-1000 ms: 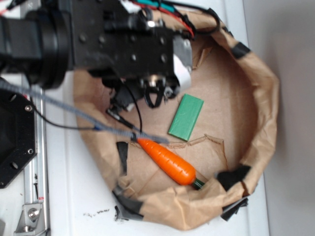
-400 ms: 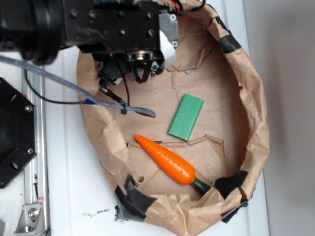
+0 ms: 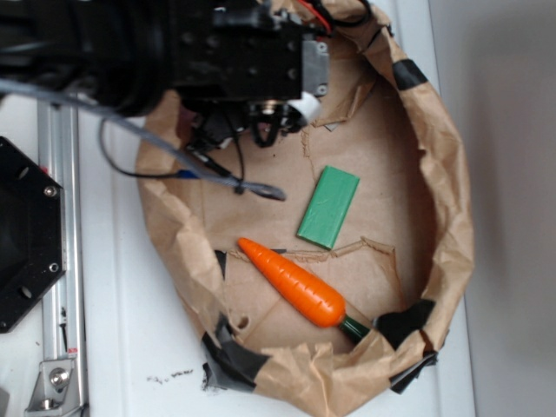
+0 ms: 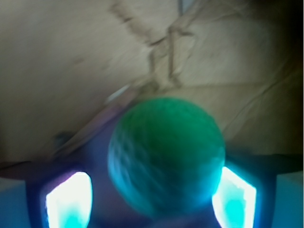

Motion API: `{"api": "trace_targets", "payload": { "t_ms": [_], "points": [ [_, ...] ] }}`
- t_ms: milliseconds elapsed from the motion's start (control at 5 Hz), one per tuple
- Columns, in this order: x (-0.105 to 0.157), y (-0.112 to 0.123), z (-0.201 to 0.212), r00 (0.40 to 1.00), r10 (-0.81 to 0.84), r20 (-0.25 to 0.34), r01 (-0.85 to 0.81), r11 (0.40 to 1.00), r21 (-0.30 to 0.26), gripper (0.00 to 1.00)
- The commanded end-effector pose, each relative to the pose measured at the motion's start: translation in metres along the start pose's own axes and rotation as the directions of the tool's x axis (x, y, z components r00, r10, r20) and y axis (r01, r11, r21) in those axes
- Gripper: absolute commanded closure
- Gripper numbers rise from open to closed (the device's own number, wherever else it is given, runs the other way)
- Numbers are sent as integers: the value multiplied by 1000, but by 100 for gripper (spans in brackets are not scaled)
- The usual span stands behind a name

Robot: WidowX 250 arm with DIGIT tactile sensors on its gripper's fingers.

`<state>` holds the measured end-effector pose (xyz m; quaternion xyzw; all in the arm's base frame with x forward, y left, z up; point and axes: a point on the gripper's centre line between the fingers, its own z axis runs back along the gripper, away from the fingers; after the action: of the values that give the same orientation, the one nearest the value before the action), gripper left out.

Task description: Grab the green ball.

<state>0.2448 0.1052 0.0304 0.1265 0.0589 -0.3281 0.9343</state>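
Grasp step in hand: green ball seated between the fingers of the end effector, contact on both sides unconfirmed through blur, above brown paper lining; next, confirm closure, then lift.

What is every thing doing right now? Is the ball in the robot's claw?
green ball: between the two fingers of the gripper, above the paper; firm grip cannot be told.
gripper: jaws apart, one finger on each side of the ball.
carrot: lying flat, untouched.
green block: lying flat, apart from the carrot.
paper bag: open, crumpled rim, taped.
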Motion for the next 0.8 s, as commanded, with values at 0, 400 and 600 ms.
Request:
{"api": "trace_targets", "payload": {
  "t_ms": [0,400,600],
  "points": [
    [19,17,0,999,3,48,-6,998,55,0],
    [15,14,8,999,-2,35,0,997,71,100],
    [9,17,44,996,66,63,-68,997,22,100]
  ]
}}
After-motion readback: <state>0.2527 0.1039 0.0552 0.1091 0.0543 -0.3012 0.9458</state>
